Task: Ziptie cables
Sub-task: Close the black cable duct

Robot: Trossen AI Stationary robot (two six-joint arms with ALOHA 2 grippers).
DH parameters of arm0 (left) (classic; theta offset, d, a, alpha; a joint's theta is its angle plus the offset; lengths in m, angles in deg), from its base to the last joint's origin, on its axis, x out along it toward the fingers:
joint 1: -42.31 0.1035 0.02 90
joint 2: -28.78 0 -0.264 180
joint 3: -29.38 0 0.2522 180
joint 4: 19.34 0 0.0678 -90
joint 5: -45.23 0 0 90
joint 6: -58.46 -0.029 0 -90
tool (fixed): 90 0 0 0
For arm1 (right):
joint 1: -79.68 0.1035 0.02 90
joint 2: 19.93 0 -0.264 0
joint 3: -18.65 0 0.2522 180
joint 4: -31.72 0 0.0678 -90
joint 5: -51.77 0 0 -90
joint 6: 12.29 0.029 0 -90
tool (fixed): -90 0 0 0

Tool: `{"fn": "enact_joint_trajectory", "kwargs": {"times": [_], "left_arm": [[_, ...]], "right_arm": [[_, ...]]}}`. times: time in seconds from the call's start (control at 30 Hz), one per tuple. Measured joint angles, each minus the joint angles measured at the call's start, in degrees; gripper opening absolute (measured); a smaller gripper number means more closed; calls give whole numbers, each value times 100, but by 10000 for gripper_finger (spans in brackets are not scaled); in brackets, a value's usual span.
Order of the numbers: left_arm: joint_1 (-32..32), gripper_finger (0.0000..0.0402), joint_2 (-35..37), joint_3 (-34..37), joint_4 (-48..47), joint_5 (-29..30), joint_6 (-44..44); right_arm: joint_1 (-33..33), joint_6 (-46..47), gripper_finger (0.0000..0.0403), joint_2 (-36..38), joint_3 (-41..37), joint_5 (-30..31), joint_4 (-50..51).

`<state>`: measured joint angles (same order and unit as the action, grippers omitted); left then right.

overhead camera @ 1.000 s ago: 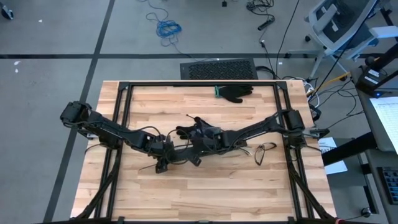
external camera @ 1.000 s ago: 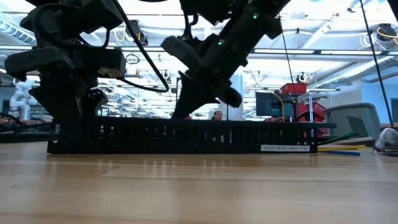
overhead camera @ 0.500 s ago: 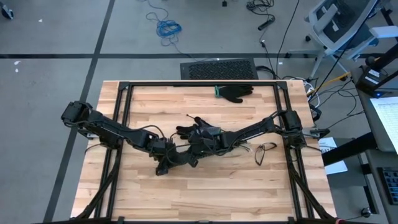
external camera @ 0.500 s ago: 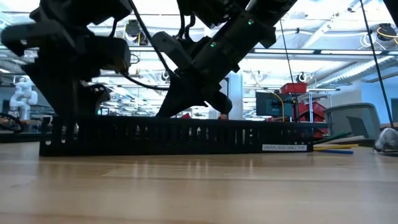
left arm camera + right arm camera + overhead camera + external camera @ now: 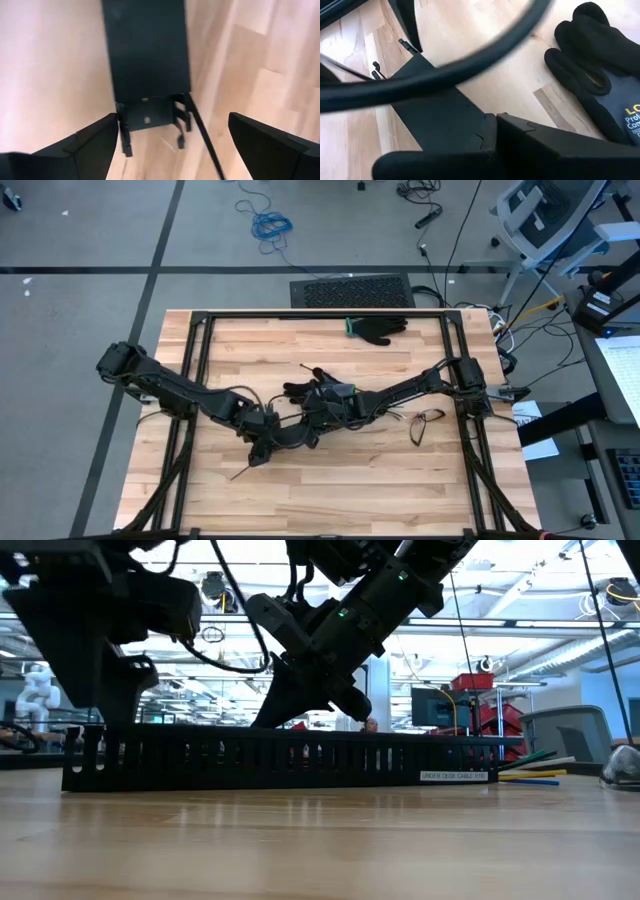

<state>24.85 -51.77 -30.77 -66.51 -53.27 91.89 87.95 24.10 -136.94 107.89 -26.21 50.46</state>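
Note:
A long black slotted channel (image 5: 280, 760) lies on the wooden table, under both grippers. Coloured cables (image 5: 535, 772) stick out past its right end and lie on the table; they also show in the high view (image 5: 398, 418). My left gripper (image 5: 260, 450) is open at the channel's left end (image 5: 149, 114), one finger on either side of it and apart from it. A thin black ziptie (image 5: 202, 137) lies beside that end. My right gripper (image 5: 315, 418) is shut on the channel near its middle. My right gripper holds the black channel's flat top (image 5: 440, 117) near its middle, coming slanting down from the table's right side. The fingers themselves hide the place of contact. The channel lies level, its underside on the table.
A black glove (image 5: 600, 65) lies just beyond my right gripper, toward the far edge. A second black glove with a green cuff (image 5: 378, 328) lies near the far edge. A pair of safety glasses lies at the right. A black frame rail (image 5: 320, 317) borders the table.
My left gripper has gone toward the table's near edge, along to the channel's left end. The channel has slid a little toward the table's left edge, staying flat on the table. My right gripper stays shut on it.

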Motion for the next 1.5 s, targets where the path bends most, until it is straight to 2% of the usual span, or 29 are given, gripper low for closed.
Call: {"fn": "enact_joint_trajectory", "kwargs": {"times": [0.1,0.3,0.47,0.67,0.83,1.37,1.5], "left_arm": [[-237,366,-10,7,54,578,330],[-531,367,-33,22,136,1281,1148],[-754,367,-228,168,125,1439,1858],[-905,367,-308,177,156,1595,2314],[-921,367,-313,177,53,1768,2252],[-610,365,-382,177,-2,1744,992],[-501,347,-429,177,45,1740,776]], "right_arm": [[-2,-6,0,0,0,5,2],[-7,-191,0,2,0,11,-4],[-18,-340,0,4,0,10,-14],[-20,-558,0,7,2,21,-18],[-22,-604,0,7,2,18,-29],[-68,-703,0,126,-2,27,-1],[-95,-705,0,138,-2,44,-10]]}}
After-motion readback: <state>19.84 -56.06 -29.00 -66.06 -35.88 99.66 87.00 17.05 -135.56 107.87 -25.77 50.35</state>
